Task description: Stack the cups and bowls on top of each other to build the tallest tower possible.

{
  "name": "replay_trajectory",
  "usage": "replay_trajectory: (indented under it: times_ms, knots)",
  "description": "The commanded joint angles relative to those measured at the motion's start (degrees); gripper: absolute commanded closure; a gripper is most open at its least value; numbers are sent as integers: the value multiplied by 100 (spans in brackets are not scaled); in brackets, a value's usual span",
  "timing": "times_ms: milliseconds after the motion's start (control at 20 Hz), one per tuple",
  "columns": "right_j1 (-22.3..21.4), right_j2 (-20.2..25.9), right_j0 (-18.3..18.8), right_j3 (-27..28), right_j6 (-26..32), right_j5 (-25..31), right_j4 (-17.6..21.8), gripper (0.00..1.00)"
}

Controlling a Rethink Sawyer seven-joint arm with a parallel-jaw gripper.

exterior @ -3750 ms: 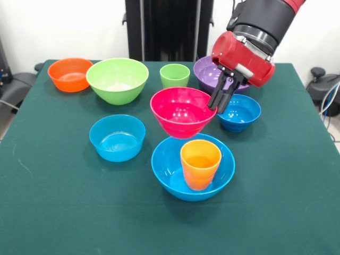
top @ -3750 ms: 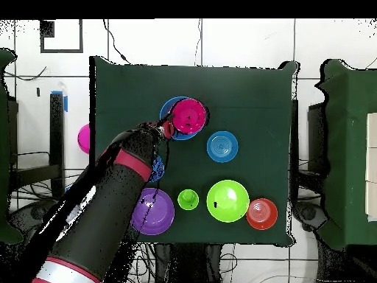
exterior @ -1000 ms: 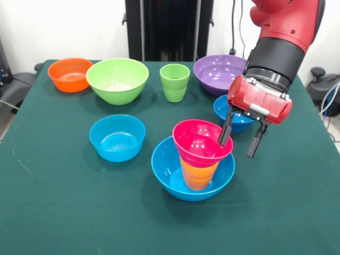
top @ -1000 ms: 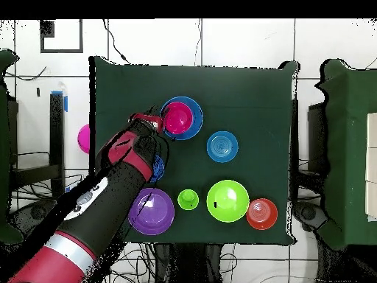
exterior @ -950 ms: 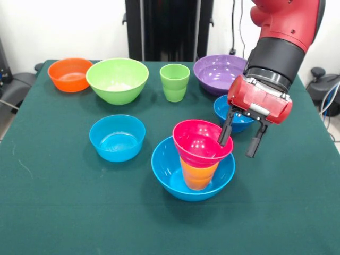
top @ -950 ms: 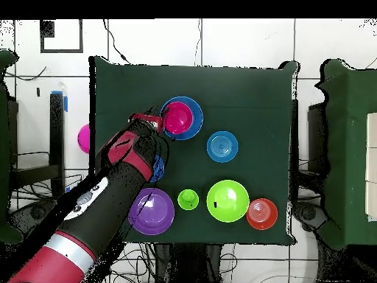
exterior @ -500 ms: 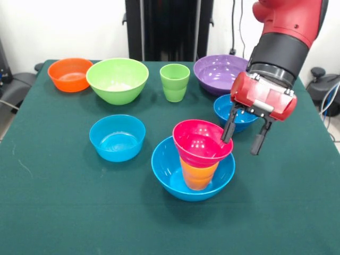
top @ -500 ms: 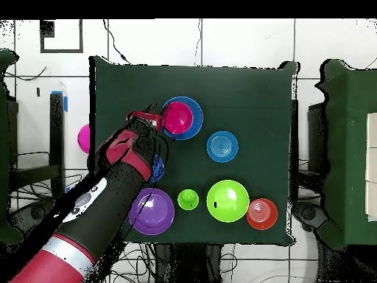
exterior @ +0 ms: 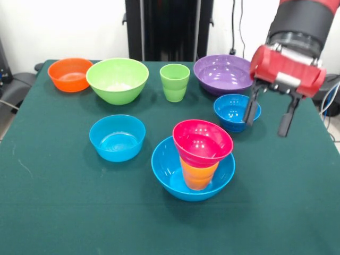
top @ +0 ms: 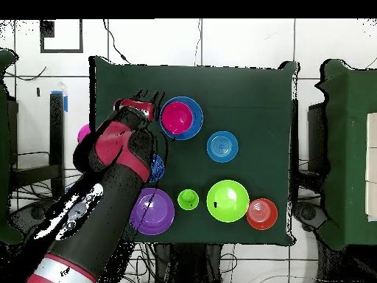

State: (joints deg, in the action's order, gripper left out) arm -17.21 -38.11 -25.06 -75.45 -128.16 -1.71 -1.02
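Overall light: bright, even light is flooding the front view, with nothing falling into deep shade.
Source: the light appears to be coming from above, since highlights are sitting on the inner walls of the bowls.
Glare: white glints are shining inside the pink-red bowl [exterior: 202, 142], the purple bowl [exterior: 223, 71] and the large blue bowl [exterior: 169, 169].
Shadows: soft, faint shadows are pooling just beneath each bowl on the green tablecloth [exterior: 64, 207].
Focus: the front view is staying crisp across the table.
Overhead view: colours are looking flatter and more saturated, and detail inside the lime green bowl [top: 227, 200] is washing out.
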Motion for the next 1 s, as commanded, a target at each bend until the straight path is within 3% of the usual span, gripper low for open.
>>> replay_trajectory:
  times_ms: [50, 1000]
  knots:
    - [-850, 1401, 455, -786, 416, 1018, 722, 0]
    - [-1717, 2626, 1510, -1119, 824, 1231, 1981, 0]
